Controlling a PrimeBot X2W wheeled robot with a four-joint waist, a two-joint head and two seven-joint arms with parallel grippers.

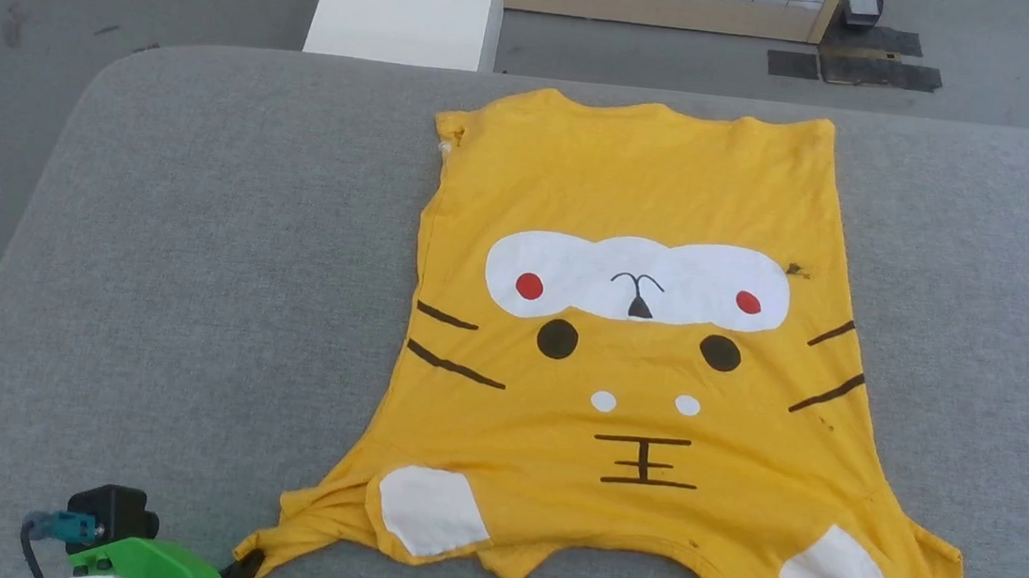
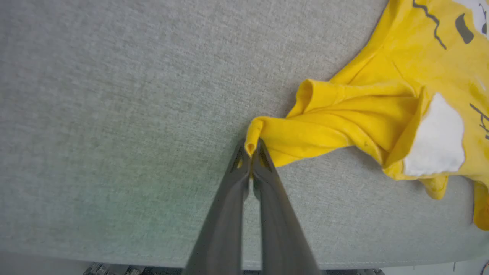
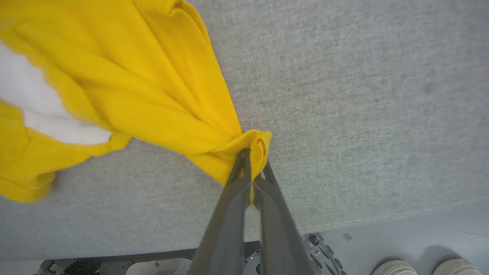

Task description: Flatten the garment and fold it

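1. Lying face up across the middle and right of the grey tabletop [image 1: 197, 249], the yellow shirt [image 1: 647, 188] is showing its cartoon face, with its straight hem at the far side and its neck opening at the near edge.
2. Most of the shirt is sitting flat, while the two near corners are bunching into folds beside the white patches.
3. The left tool [image 2: 251, 151] is pinching the tip of the shirt's near left corner, its two dark fingers pressed close together with a small roll of yellow cloth between them.
4. The right tool [image 3: 254, 164] is gripping the near right corner in the same way, its fingers narrow, with gathered cloth bulging around their tips.
5. Both pinched corners are sitting low over the tabletop near its front edge, well apart from each other.
6. A white pillar [image 1: 405, 0] is standing on the floor beyond the tabletop's far edge.
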